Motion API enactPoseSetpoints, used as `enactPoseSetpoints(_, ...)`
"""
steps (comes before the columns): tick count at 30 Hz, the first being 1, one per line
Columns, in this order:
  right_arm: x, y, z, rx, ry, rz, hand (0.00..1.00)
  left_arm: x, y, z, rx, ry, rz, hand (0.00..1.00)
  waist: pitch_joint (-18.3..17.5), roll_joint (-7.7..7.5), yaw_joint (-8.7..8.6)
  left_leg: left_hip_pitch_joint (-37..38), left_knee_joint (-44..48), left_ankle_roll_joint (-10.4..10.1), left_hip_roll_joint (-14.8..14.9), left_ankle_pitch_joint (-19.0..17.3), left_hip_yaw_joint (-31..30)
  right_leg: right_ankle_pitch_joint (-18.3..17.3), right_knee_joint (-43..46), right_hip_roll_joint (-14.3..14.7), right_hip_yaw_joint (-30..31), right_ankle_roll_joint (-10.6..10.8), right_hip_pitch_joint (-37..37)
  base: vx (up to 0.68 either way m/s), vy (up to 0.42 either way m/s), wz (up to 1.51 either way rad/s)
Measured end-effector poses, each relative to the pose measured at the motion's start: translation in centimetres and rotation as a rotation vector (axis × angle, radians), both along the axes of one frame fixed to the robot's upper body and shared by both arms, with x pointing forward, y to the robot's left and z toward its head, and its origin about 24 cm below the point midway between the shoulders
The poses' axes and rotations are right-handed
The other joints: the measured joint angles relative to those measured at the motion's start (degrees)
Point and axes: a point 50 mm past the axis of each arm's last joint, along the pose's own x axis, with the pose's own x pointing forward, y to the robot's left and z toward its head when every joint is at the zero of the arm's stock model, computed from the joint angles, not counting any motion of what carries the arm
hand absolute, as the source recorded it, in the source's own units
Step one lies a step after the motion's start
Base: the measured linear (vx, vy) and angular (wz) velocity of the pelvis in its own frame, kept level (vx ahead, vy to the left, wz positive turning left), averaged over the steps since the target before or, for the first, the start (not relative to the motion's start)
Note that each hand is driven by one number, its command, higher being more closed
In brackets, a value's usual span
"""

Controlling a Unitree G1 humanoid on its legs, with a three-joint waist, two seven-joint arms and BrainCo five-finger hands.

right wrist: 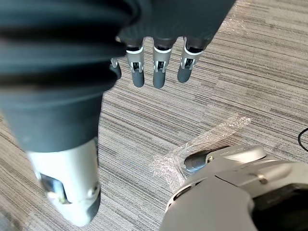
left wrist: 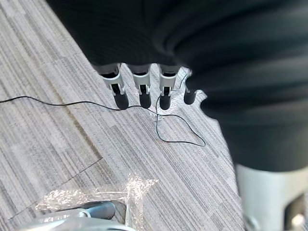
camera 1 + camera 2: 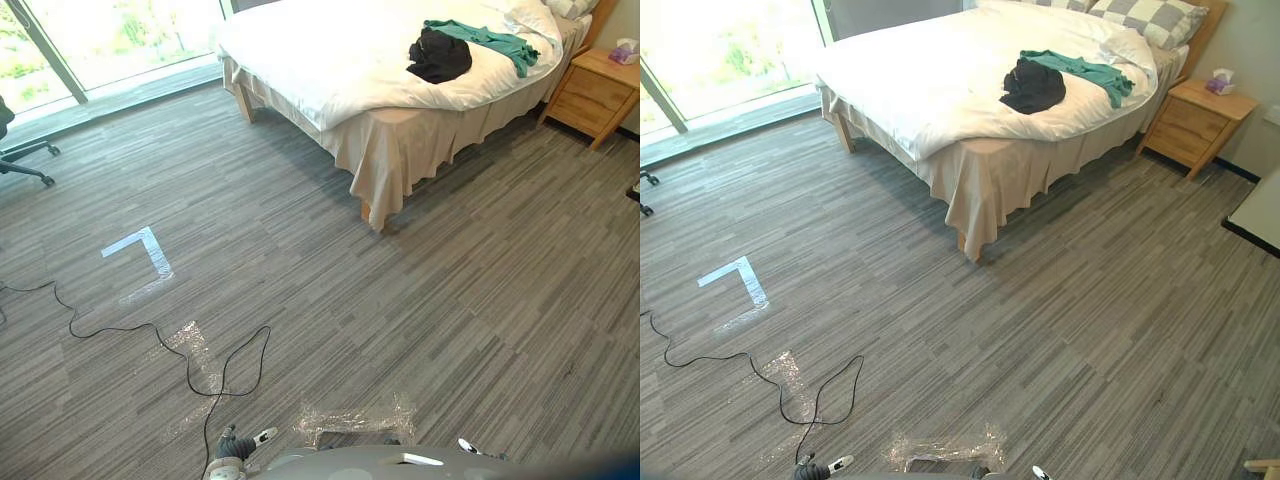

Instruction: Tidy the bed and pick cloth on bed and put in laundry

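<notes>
Two cloths lie on the bed (image 3: 330, 70) in the upper right of the left eye view. A black cloth (image 3: 439, 55) is bunched in a heap, and a teal cloth (image 3: 490, 40) is stretched out just behind it, the two touching or overlapping. Both rest on the white duvet (image 3: 300, 50), with the nightstand (image 3: 595, 95) at the far right edge.

A wide stretch of grey carpet (image 3: 400, 300) separates the robot from the bed. The left hand (image 2: 143, 91) hangs over the carpet with fingers loose and straight, holding nothing. The right hand (image 1: 159, 72) hangs the same way, also empty.

Nothing of the task looks begun. The likely trouble is in the grasp. Because the cloths touch, closing on the black heap could drag the teal one halfway off the mattress. A deep pinch could also catch the duvet and rumple the bed it is meant to tidy. The crinkled clear film (image 3: 355, 418) at the lower centre might shift underfoot on the first step.
</notes>
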Motion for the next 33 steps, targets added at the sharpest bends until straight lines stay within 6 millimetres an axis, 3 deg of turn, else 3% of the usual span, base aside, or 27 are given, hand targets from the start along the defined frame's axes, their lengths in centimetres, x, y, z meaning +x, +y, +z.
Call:
enactPoseSetpoints(6,1.7,0.3,0.1,0.010,-0.038,-0.013,0.00,0.2,0.1,-0.1,0.006,0.009,-0.010,0.00,0.38,-0.32,-0.24,1.19,-1.99,-0.05,0.00,1.19,0.66,1.19,-1.81,0.25,-0.31,1.19,0.87,0.01,-0.013,-0.04)
enactPoseSetpoints(16,4.0,0.7,0.4,0.016,-0.098,-0.006,0.00,1.3,0.3,0.0,0.021,0.013,-0.050,0.00,3.15,-0.84,-0.29,2.00,-3.35,0.22,0.16,1.76,3.63,2.50,-2.89,0.71,0.94,-0.62,0.30,-0.07,-0.024,-0.13)
enactPoseSetpoints(17,4.6,0.6,0.6,0.011,-0.121,-0.006,0.00,1.8,0.1,0.0,0.019,0.010,-0.060,0.00,4.37,-0.48,-0.26,1.69,-3.30,0.26,0.76,1.74,5.05,1.56,0.40,1.05,1.57,-1.42,-1.89,-0.11,-0.042,-0.44)
enactPoseSetpoints(19,5.8,1.4,0.8,0.029,-0.157,-0.011,0.00,2.6,0.4,0.2,0.028,-0.007,-0.066,0.00,5.77,-1.15,-0.35,0.28,-3.07,0.35,1.18,1.70,7.01,-1.86,7.99,0.73,1.40,-2.34,-7.20,-0.11,-0.049,-0.46)
enactPoseSetpoints(22,6.5,1.4,1.1,0.036,-0.197,-0.060,0.00,4.1,1.0,0.6,0.046,-0.043,-0.077,0.00,8.12,-2.24,-0.98,-1.11,-1.68,2.06,1.40,1.23,9.32,-6.84,16.18,-0.70,-0.54,-3.26,-12.95,-0.10,-0.100,-0.28)
enactPoseSetpoints(24,6.5,1.2,1.1,0.030,-0.198,-0.065,0.00,4.5,0.8,0.7,0.045,-0.052,-0.086,0.00,8.58,-1.70,-1.69,-1.34,-1.41,2.16,2.38,1.07,10.03,-6.96,15.73,-0.58,-2.33,-3.38,-13.09,0.02,-0.109,-0.23)
enactPoseSetpoints(26,7.0,1.0,1.3,0.024,-0.211,-0.072,0.00,5.1,0.4,0.8,0.039,-0.068,-0.089,0.00,9.33,-0.60,-2.41,-1.18,-2.80,2.27,3.82,0.90,10.47,-6.24,18.07,0.18,-3.59,-1.34,-14.44,0.06,-0.135,-0.32)
enactPoseSetpoints(27,7.6,0.0,1.6,0.005,-0.234,-0.103,0.00,6.1,-0.2,1.0,0.026,-0.093,-0.094,0.00,10.45,0.80,-2.50,-0.98,-3.40,1.68,5.38,0.35,10.84,-8.01,23.99,-0.13,-6.00,-1.63,-19.26,0.03,-0.096,-0.32)
enactPoseSetpoints(28,7.9,-0.3,1.8,-0.002,-0.241,-0.113,0.00,6.8,-0.6,1.1,0.018,-0.110,-0.098,0.00,11.06,1.43,-2.63,-0.94,-3.20,1.33,6.31,0.11,10.91,-8.97,24.71,-0.43,-6.53,-3.33,-20.92,0.06,-0.092,-0.26)
enactPoseSetpoints(29,7.8,-0.6,1.8,-0.012,-0.238,-0.115,0.00,7.6,-1.0,1.3,0.010,-0.131,-0.108,0.00,11.58,2.01,-2.91,-0.78,-2.84,0.25,7.63,-0.58,11.00,-8.86,25.83,-2.22,-6.49,-3.33,-24.27,0.12,-0.082,-0.01)
enactPoseSetpoints(30,7.4,-0.6,1.7,-0.015,-0.221,-0.112,0.00,7.9,-1.0,1.4,0.011,-0.146,-0.109,0.00,11.38,1.49,-3.09,-0.41,-2.84,-0.63,8.05,-1.14,11.01,-8.16,25.89,-4.20,-6.46,-2.47,-25.91,0.31,-0.244,0.12)
enactPoseSetpoints(31,5.9,-0.2,1.2,-0.004,-0.178,-0.109,0.00,7.8,-0.9,1.5,0.013,-0.157,-0.105,0.00,11.26,-0.61,-3.86,1.38,-2.75,-2.57,8.08,-2.42,11.01,-6.18,23.50,-7.93,-5.92,-1.46,-26.46,0.27,-0.219,0.14)
enactPoseSetpoints(32,5.5,0.0,1.0,0.001,-0.166,-0.112,0.00,7.8,-0.9,1.5,0.013,-0.156,-0.103,0.00,10.98,-1.22,-3.94,1.84,-2.66,-3.07,8.18,-2.78,11.02,-5.49,22.91,-8.47,-5.81,-1.53,-26.44,0.39,-0.338,0.00)
enactPoseSetpoints(33,4.0,0.3,0.6,0.010,-0.118,-0.111,0.00,7.3,-0.7,1.3,0.012,-0.148,-0.085,0.00,10.32,-1.30,-3.92,3.64,-2.10,-4.80,10.60,-4.23,11.49,-3.08,24.71,-7.34,-7.15,-3.36,-25.94,0.42,-0.295,-0.13)
